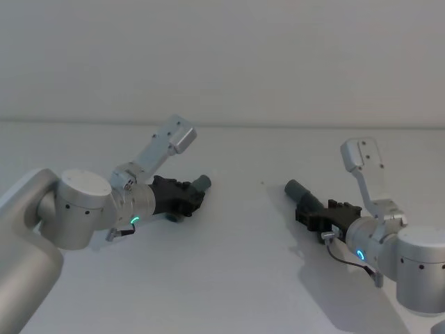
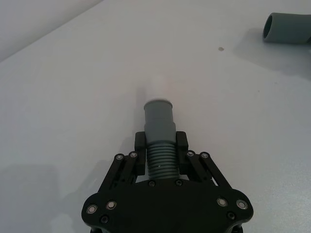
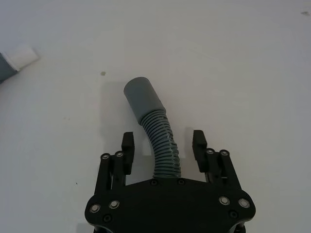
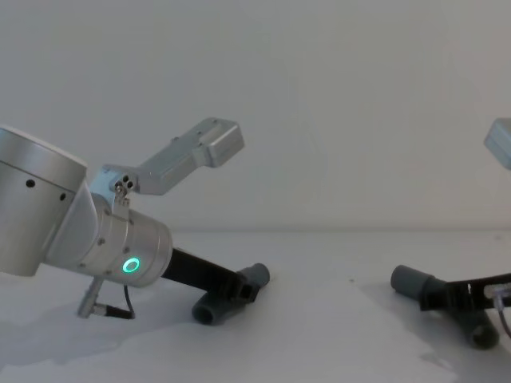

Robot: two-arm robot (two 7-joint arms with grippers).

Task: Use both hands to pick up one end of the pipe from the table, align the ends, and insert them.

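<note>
Two dark-grey ribbed pipe pieces lie on the white table (image 1: 236, 278). My left gripper (image 2: 161, 142) is shut on the ribbed body of the left piece (image 2: 159, 121); its cuff (image 1: 201, 183) points toward the middle, and its end shows in the right wrist view. My right gripper (image 3: 163, 141) is open and straddles the right piece (image 3: 163, 145), with both fingers (image 3: 199, 141) clear of the ribs. That piece's cuff (image 1: 295, 188) points toward the left one. Both grippers sit low at the table, the left gripper (image 4: 239, 287) and the right gripper (image 4: 459, 299) about a gripper length apart.
A small dark speck (image 2: 221, 48) marks the table between the two cuffs. A plain white wall (image 4: 335, 120) rises behind the table's far edge. Bare surface lies between the arms and in front of them.
</note>
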